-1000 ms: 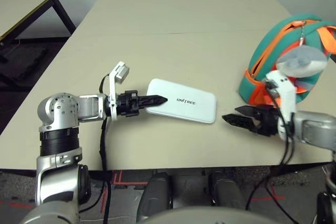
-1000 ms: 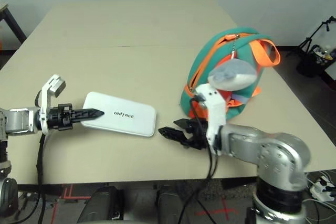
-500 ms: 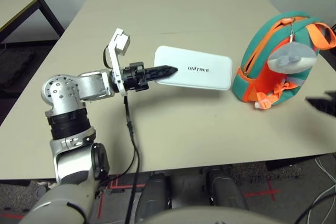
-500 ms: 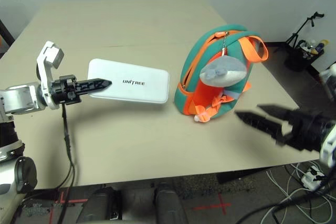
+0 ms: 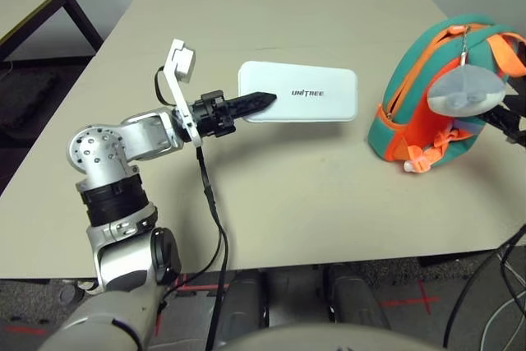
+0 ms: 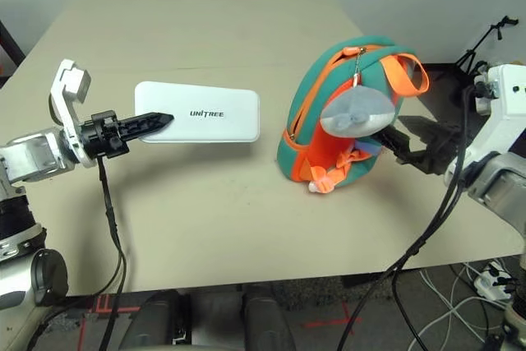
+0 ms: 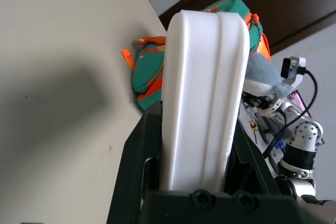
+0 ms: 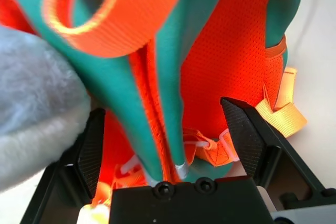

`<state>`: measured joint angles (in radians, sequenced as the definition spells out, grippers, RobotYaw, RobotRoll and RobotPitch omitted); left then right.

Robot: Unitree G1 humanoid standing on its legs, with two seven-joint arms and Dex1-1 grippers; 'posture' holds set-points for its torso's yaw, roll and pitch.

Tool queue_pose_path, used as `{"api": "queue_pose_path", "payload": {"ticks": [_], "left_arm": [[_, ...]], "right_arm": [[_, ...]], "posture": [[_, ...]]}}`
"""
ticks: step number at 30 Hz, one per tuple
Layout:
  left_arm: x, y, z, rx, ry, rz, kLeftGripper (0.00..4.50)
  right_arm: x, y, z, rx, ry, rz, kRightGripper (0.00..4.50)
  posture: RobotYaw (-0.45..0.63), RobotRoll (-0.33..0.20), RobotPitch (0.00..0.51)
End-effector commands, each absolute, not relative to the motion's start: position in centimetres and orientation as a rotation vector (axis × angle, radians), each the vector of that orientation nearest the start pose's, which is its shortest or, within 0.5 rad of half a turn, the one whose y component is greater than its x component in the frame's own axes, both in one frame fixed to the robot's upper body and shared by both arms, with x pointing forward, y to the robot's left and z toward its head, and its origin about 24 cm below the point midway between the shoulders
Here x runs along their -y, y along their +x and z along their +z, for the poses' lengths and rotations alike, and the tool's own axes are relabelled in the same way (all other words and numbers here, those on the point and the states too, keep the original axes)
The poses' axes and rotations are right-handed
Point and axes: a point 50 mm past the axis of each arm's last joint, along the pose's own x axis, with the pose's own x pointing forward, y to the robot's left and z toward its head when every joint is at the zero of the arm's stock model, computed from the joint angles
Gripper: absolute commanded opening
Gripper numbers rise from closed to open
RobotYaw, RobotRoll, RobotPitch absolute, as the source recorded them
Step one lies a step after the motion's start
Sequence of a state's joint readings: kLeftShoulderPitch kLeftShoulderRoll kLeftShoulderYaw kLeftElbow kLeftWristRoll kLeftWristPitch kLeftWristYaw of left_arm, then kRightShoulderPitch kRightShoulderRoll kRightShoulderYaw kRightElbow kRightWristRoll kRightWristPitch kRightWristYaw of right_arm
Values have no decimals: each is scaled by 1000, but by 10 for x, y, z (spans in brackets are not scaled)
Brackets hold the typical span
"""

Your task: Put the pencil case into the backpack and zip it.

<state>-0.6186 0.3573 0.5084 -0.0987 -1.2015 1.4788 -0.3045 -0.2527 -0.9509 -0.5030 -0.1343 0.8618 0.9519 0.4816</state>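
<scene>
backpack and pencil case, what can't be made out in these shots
- Backpack interior: its zipper looks closed in the head views, so what is inside cannot be told.
- Backpack's far side, head views: hidden behind its body and the grey plush charm.
- Pencil case near end: covered by the left gripper.
- Right gripper fingertips: contact with the backpack is unclear.

My view: a plain room.
Beige surface point(image 5: 271, 6), second table point(image 5: 37, 7) on my left, cables point(image 6: 485, 281) on the floor.
</scene>
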Motion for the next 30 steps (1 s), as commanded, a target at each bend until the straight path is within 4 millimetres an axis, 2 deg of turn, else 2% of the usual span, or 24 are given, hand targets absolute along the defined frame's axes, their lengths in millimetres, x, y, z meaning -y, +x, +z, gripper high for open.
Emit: {"api": "queue_pose_path", "payload": {"ticks": [1, 7, 15, 24, 30], "left_arm": [[-178, 274, 197, -335, -669, -964, 1413], [-180, 272, 195, -338, -677, -945, 1413], [-177, 273, 194, -350, -685, -947, 1413], [-178, 278, 197, -363, -674, -954, 1413], [-176, 283, 198, -372, -670, -965, 1413]], "right_arm": [[316, 255, 204, -253, 72, 300, 4500], [319, 258, 194, -276, 92, 304, 4500], [303, 268, 194, -276, 172, 385, 4500], [288, 244, 208, -370, 192, 496, 4500], [265, 221, 229, -430, 203, 659, 4500]], "posture": [[51, 0, 139], [53, 0, 141], [49, 0, 139], [15, 0, 128], [-22, 0, 123]]}}
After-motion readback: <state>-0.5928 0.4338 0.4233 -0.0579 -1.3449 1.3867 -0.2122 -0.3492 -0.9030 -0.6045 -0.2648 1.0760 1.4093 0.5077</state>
